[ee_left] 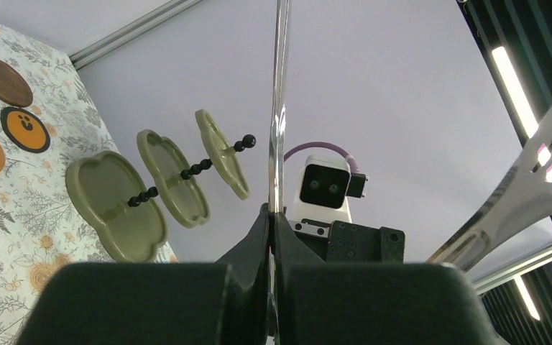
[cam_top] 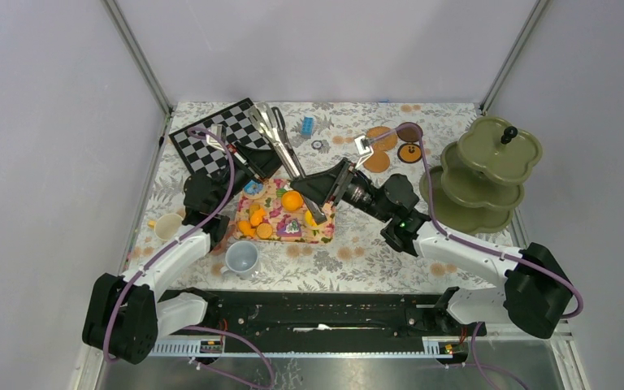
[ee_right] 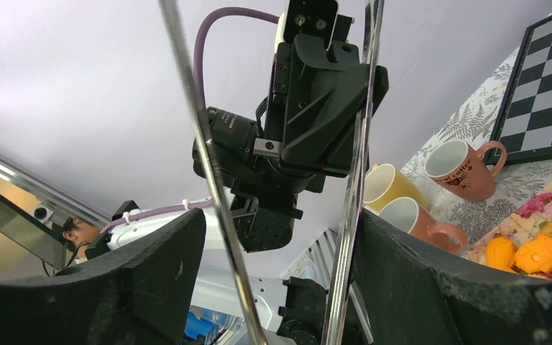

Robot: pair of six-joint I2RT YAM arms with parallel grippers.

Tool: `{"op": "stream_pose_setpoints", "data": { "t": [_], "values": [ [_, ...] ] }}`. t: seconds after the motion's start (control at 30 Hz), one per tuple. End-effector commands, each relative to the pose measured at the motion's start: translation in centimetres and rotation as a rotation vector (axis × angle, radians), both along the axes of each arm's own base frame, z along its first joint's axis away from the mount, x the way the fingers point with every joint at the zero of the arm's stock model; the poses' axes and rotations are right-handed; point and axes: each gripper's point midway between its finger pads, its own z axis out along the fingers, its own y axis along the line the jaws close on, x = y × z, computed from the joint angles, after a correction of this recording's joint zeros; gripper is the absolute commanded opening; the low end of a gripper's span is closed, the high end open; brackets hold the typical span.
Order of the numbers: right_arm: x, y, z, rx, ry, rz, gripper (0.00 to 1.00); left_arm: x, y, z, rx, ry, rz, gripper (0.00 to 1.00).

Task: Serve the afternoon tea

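Note:
Metal tongs [cam_top: 280, 138] stand over the table's middle. My left gripper [cam_top: 248, 166] is shut on one tong arm [ee_left: 279, 108]; its jaws press flat on the blade [ee_left: 272, 212]. My right gripper [cam_top: 318, 197] is open, and both tong arms [ee_right: 356, 180] pass between its fingers [ee_right: 280, 237]; one arm rests against the right finger. Orange pastries [cam_top: 292, 201] lie on the floral mat [cam_top: 309, 231] and also show in the right wrist view [ee_right: 528, 253]. A cream mug [cam_top: 166, 226] and a grey-blue mug [cam_top: 242, 258] stand at the left. Brown coasters [cam_top: 382, 138] lie at the back.
A green three-tier stand [cam_top: 487, 171] stands at the right and shows in the left wrist view [ee_left: 115, 201]. A checkerboard [cam_top: 219, 134] lies at the back left, with a small blue item [cam_top: 307, 124] beside it. Three mugs [ee_right: 467, 169] cluster near the board's corner.

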Motion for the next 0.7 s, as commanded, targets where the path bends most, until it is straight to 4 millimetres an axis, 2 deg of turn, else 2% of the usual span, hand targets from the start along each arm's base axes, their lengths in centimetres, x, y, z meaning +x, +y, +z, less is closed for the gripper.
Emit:
{"op": "stream_pose_setpoints", "data": {
  "t": [0.0,0.33,0.4,0.67],
  "values": [
    [-0.2,-0.6,4.8,0.129,-0.090,-0.021,0.79,-0.3,0.2,1.4,-0.032,-0.060,0.022,0.00],
    [0.1,-1.0,4.3,0.151,-0.069,-0.048,0.71,-0.2,0.1,0.7,-0.032,-0.034,0.027,0.01],
    [0.2,-1.0,4.2,0.155,-0.067,-0.051,0.71,-0.2,0.1,0.4,-0.030,-0.026,0.029,0.11],
    [0.7,-1.5,3.7,0.154,-0.050,-0.089,0.67,-0.1,0.6,-0.8,0.033,-0.006,0.081,0.42]
  ]
}}
